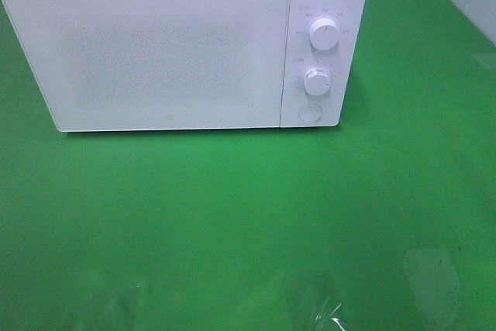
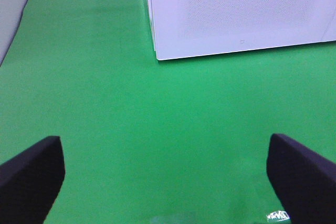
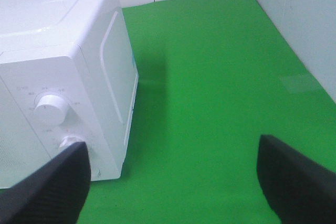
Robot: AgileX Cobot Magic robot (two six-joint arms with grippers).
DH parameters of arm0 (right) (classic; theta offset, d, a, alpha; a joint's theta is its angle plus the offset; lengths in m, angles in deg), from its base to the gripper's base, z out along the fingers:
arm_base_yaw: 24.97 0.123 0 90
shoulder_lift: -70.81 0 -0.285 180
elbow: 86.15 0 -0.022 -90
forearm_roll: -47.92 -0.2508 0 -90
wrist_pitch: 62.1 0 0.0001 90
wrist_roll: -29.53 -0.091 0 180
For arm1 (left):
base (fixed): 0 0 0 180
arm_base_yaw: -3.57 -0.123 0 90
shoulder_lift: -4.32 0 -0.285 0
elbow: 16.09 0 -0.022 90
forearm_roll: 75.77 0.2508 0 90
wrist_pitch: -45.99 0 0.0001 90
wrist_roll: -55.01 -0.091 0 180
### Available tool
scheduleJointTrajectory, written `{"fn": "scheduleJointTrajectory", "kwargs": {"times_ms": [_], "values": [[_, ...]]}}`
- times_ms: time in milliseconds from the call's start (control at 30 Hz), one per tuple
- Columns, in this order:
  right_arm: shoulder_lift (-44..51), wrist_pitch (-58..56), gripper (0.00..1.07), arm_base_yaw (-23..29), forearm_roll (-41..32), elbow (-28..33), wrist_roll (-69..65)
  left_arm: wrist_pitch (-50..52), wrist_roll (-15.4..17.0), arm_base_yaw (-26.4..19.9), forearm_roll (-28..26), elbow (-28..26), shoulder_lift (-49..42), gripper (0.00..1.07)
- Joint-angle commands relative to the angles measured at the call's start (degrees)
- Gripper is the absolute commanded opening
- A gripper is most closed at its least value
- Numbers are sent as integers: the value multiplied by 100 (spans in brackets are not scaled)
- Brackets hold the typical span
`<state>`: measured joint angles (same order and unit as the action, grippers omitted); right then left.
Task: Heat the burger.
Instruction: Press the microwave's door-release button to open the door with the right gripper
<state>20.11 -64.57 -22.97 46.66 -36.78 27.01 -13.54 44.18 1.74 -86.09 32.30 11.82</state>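
Left gripper (image 2: pixel 165 145) sat nearest its lens: both dark fingers (image 2: pixel 31 179) were spread wide, nothing between them, bare green mat (image 2: pixel 157 119) beneath. Right gripper (image 3: pixel 172 145) likewise gaped wide and empty, hanging near the control end of the microwave (image 3: pixel 63 51). Microwave stood white on the mat toward the rear, door shut, its frosted front hiding the inside. Upper knob (image 1: pixel 323 34) sat above lower knob (image 1: pixel 318 81), with the round button (image 1: pixel 310 112) below both. Burger: location could not be told from any view. White wall (image 3: pixel 294 24) bordered the mat on the right.
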Motion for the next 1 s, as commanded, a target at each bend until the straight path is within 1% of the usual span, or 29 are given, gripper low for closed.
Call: {"fn": "scheduleJointTrajectory", "kwargs": {"times_ms": [33, 100, 133, 233, 300, 333, 367, 400, 433, 467, 533, 567, 633, 733, 767, 800, 900, 967, 1000], "values": [[-321, 1478, 76, -17, 11, 407, 103, 29, 29, -17, -11, 29, -126, 103], [-401, 1673, 76, -17, 11, 481, 103, 29, 29, -17, -11, 29, -126, 103], [-596, 2034, 76, -17, 11, 636, 103, 29, 29, -17, -11, 29, -126, 103], [-779, 2263, 76, -17, -17, 728, 103, 29, 29, -17, -11, 29, -126, 103], [-1089, 2681, 76, -17, -52, 842, 132, 29, 29, -17, -11, 29, -126, 103], [-1089, 2681, 76, -17, -52, 842, 132, 29, 29, -17, -11, 29, -126, 103], [-1289, 2985, 76, -17, -74, 917, 212, 29, 29, -17, -11, 29, -126, 103], [-1289, 2985, 76, -17, -74, 917, 212, 29, 29, -17, -11, 29, -126, 103], [-1490, 3529, 76, -17, -264, 1054, 384, 29, 29, -17, -11, 29, -126, 103], [-1490, 3529, 76, -17, -264, 1054, 384, 29, 29, -17, -11, 29, -126, 103], [-1748, 4183, 76, -17, -596, 1249, 567, 29, 29, -17, -11, 29, -126, 103], [-1748, 4183, 76, -17, -596, 1249, 567, 29, 29, -17, -11, 29, -126, 103], [-2068, 4853, 76, -17, -945, 1461, 607, 29, 29, -17, -11, 29, -126, 103], [-2143, 4945, 76, -17, -963, 1495, 596, 29, 29, -17, -11, 29, -126, 103], [-2349, 5134, 76, -11, -963, 1530, 579, 29, 29, -17, -11, 29, -126, 103], [-2567, 5374, 76, 97, -1003, 1564, 573, 29, 29, -17, -11, 29, -126, 103], [-2699, 5489, 76, 212, -1083, 1576, 602, 29, 29, -17, -11, 29, -126, 103], [-3243, 5856, 76, 756, -1599, 1576, 1163, 29, 29, -17, -11, 29, -126, 103], [-3243, 5856, 76, 756, -1599, 1576, 1163, 29, 29, -17, -11, 29, -126, 103]]}}
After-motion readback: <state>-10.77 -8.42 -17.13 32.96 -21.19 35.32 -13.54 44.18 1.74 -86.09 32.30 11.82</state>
